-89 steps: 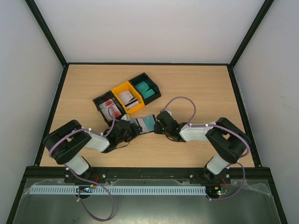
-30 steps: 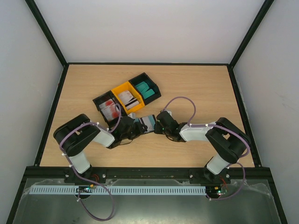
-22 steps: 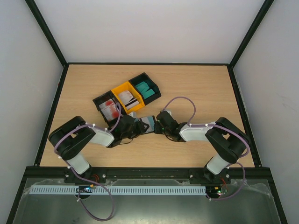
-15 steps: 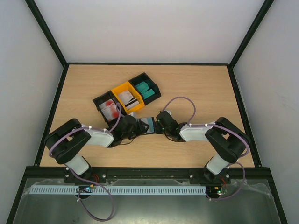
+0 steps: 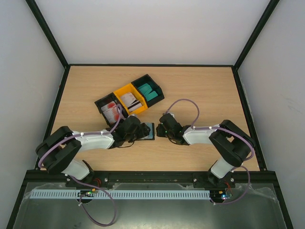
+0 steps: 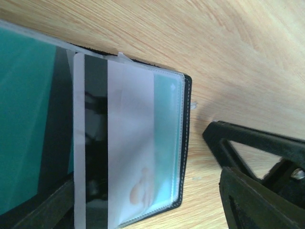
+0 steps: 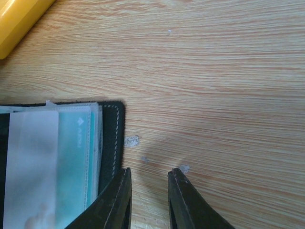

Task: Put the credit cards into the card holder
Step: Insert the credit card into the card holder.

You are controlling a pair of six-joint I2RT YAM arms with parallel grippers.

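Left gripper (image 5: 141, 131) shifted right over card holder (image 6: 186, 119), state unclear; three bins (image 5: 129, 98).

A light wooden table (image 5: 200, 90) sits boxed in by plain white walls (image 5: 143, 28).

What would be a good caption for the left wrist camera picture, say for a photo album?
Close-up of the open black card holder on the wooden table, a white dark-striped card tucked over a teal card in its clear sleeves.
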